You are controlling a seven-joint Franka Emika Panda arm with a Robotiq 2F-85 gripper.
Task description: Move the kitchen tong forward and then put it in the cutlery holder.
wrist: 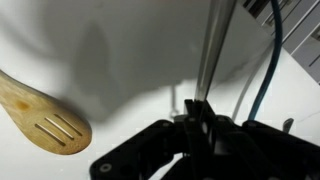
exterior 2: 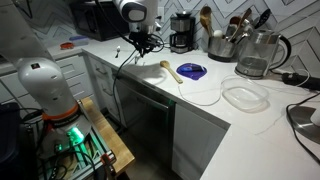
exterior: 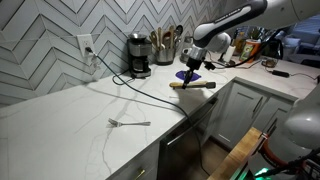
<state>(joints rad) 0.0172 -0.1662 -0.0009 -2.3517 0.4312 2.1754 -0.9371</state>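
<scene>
In an exterior view, the pincer (exterior: 194, 66) hangs above the wooden spoon (exterior: 190, 86). In an exterior view, the cutlery holder (exterior 2: 221, 46) stands well beyond the wooden spoon. Wrist view: the pincer is clamped on the kitchen tong (wrist: 207, 55), beside the wooden spoon. Tong grasped; depositing remains.

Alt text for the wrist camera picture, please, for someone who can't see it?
A dark gripper at the bottom pinches slim metal tongs pointing up over a white counter; a slotted wooden spoon lies left.
</scene>
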